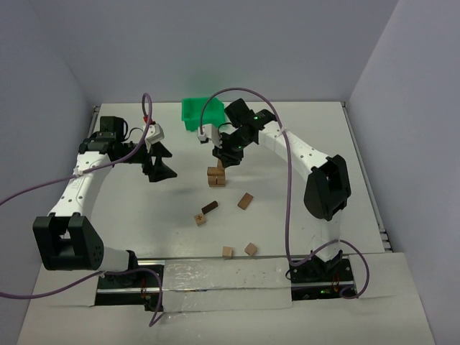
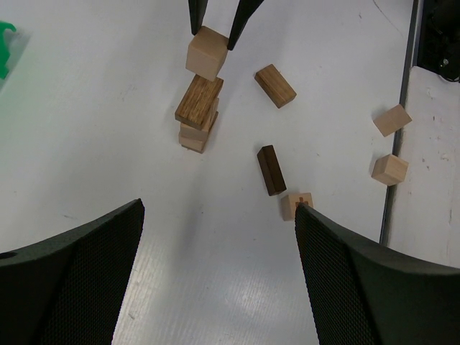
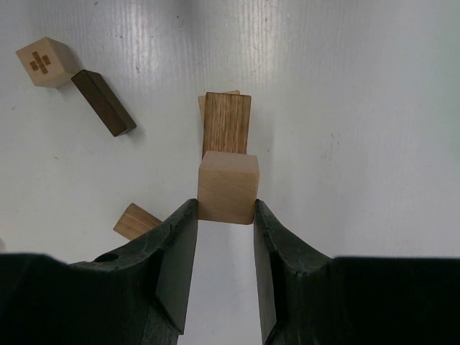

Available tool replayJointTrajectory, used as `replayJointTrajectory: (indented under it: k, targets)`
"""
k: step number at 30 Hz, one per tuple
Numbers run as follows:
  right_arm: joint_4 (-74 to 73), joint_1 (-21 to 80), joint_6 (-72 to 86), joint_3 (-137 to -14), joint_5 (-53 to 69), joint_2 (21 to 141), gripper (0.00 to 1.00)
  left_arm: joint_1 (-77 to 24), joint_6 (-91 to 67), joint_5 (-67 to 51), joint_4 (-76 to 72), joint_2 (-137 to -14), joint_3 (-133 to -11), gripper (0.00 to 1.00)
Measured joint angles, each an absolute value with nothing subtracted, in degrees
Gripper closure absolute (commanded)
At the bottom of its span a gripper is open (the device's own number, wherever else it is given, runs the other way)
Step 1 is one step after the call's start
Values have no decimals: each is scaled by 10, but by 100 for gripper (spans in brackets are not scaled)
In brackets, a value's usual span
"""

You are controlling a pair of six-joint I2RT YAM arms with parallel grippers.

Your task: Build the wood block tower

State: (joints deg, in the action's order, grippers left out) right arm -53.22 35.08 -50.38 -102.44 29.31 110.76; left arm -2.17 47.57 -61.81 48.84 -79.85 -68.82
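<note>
Five loose blocks lie toward the table's near edge from the wood block tower; my right gripper clamps a tan cube over it, my left gripper gapes.

The wood block tower stands upright, brown bar uppermost, tan cube seemingly touching it.

This looks like a robotics lab test cell. A white counter is boxed in by plain pale walls, with two robot arms bolted at its near edge. Purple cables loop from them. Small wooden blocks and a green bin serve as props.
</note>
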Motion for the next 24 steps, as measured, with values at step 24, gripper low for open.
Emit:
replayJointTrajectory:
  k: [24]
  targets:
    - [-532,362,-500,-1032,281,1144,80,-22,476,-620,489,-805,-688,7]
